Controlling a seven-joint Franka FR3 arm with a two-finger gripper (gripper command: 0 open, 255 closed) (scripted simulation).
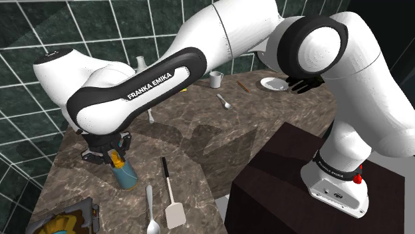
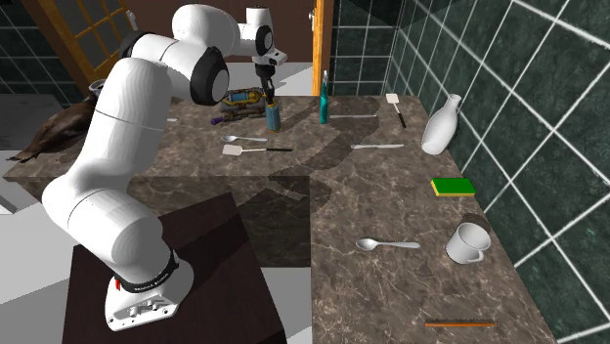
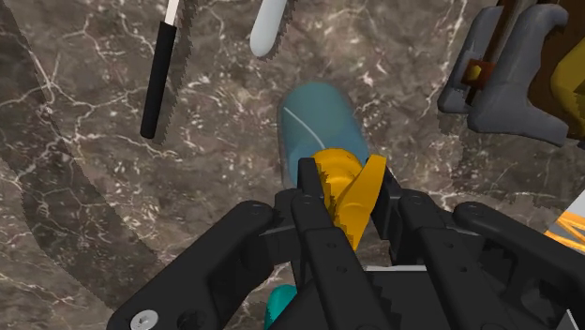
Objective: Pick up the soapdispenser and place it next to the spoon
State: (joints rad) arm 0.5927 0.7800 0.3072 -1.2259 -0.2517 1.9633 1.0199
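Note:
The soap dispenser [image 1: 124, 173] is a teal bottle with a yellow pump; it leans a little at the near end of the marble counter [image 1: 199, 133]. My gripper [image 1: 108, 155] comes down on it from above and is shut on the yellow pump head. In the wrist view the black fingers [image 3: 307, 192] clasp the pump, with the teal body of the dispenser [image 3: 317, 122] below them. The dispenser [image 2: 274, 116] and gripper [image 2: 266, 88] also show at the counter's far end. One spoon [image 1: 151, 210] lies close by. Another spoon [image 2: 386, 243] lies beside a mug [image 2: 469, 242].
A spatula [image 1: 171, 197] with a black handle lies next to the near spoon. A grey and yellow object [image 3: 511, 75] sits close to the dispenser. A white vase [image 2: 440, 125], a green sponge [image 2: 453, 186], a teal bottle [image 2: 324, 98] and a pencil [image 2: 459, 322] are spread over the counter. A plate [image 1: 273, 84] sits at the far end.

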